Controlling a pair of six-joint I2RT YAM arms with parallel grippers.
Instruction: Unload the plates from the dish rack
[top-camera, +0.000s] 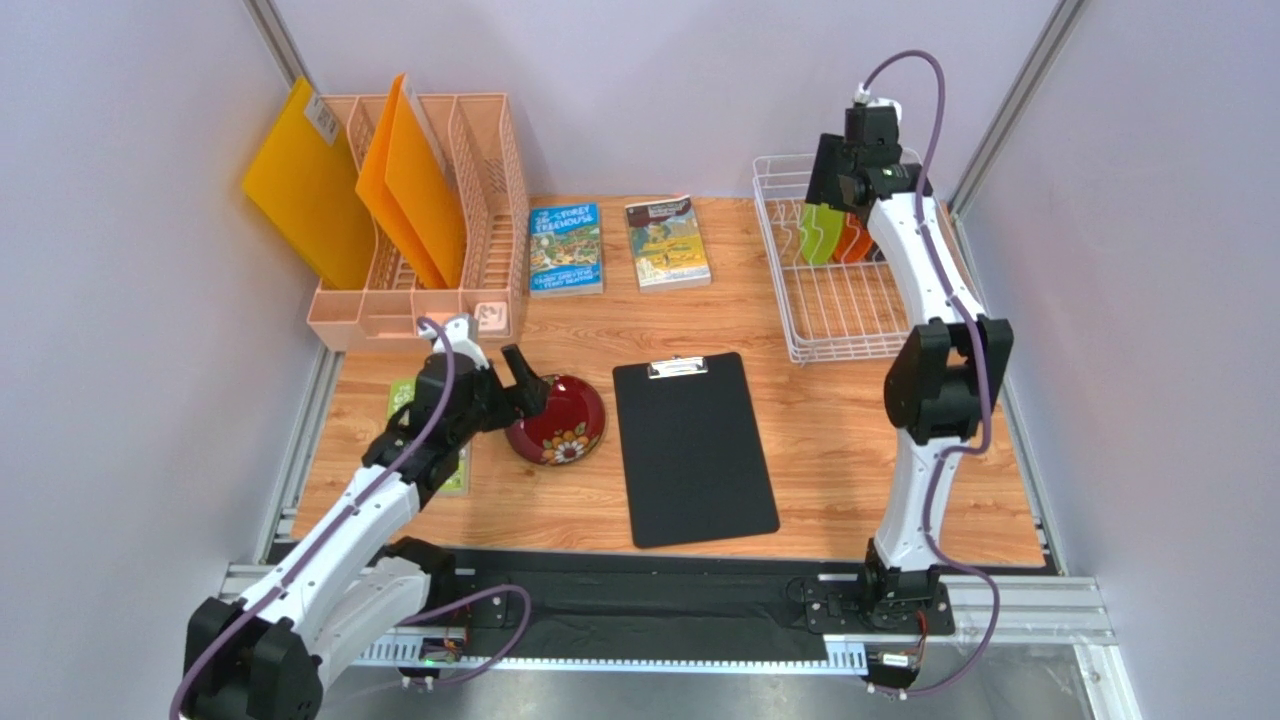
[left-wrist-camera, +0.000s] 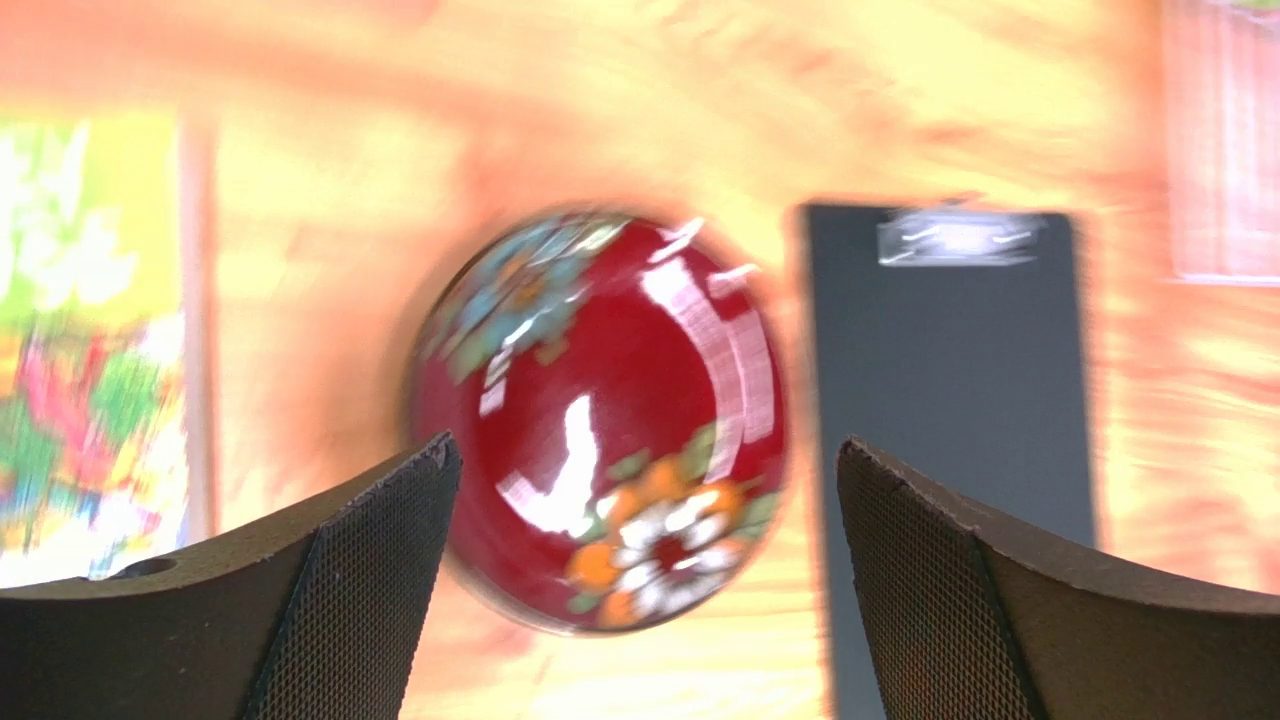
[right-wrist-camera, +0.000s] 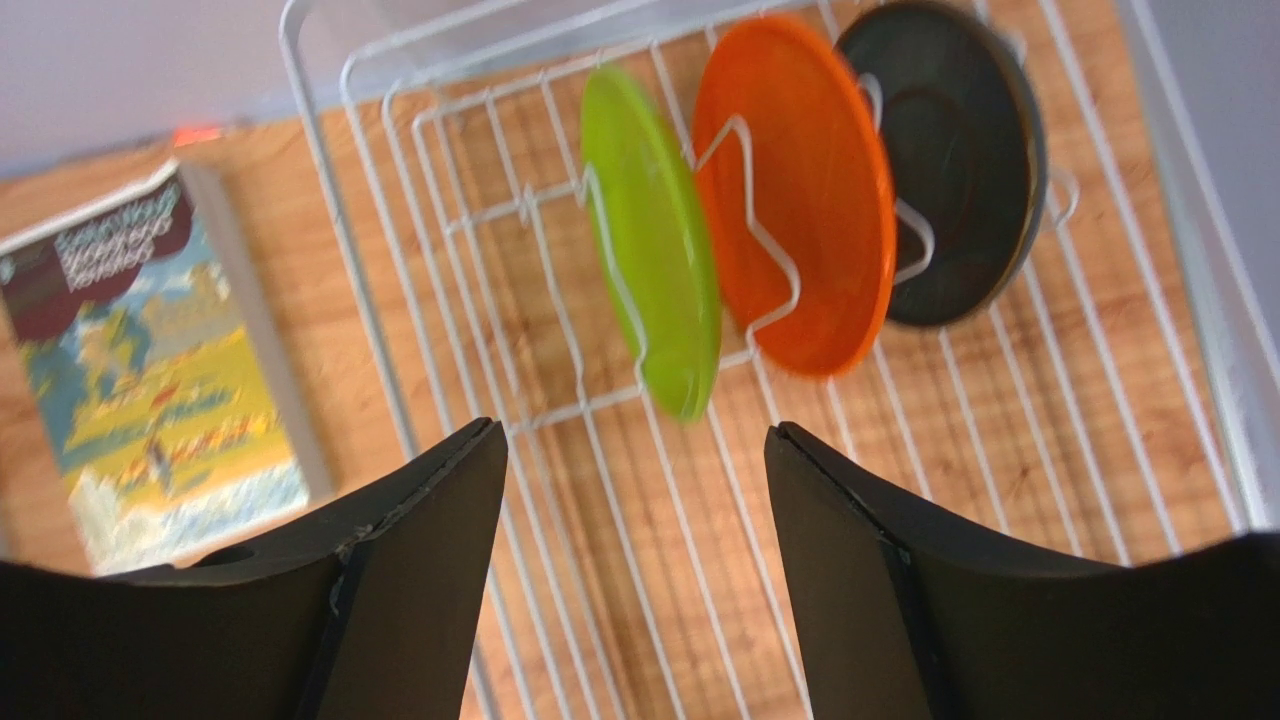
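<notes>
Dark red flowered plate (top-camera: 558, 422) is out of the rack, on the table (top-camera: 842, 450) just left of the clipboard (top-camera: 696, 447); the left gripper (left-wrist-camera: 646, 447) is spread wide right by it and grips nothing, though the wrist view is blurred. Right gripper (right-wrist-camera: 634, 431) is also wide and empty, hanging over the dish rack (top-camera: 842, 315). Lime green plate (right-wrist-camera: 654, 255), orange plate (right-wrist-camera: 804, 210) and dark teal-grey plate (right-wrist-camera: 962, 150) stand on edge between the rack's prongs, side by side.

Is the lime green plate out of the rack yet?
No, the lime green plate stands on edge between the prongs of the dish rack, next to the orange plate.
</notes>
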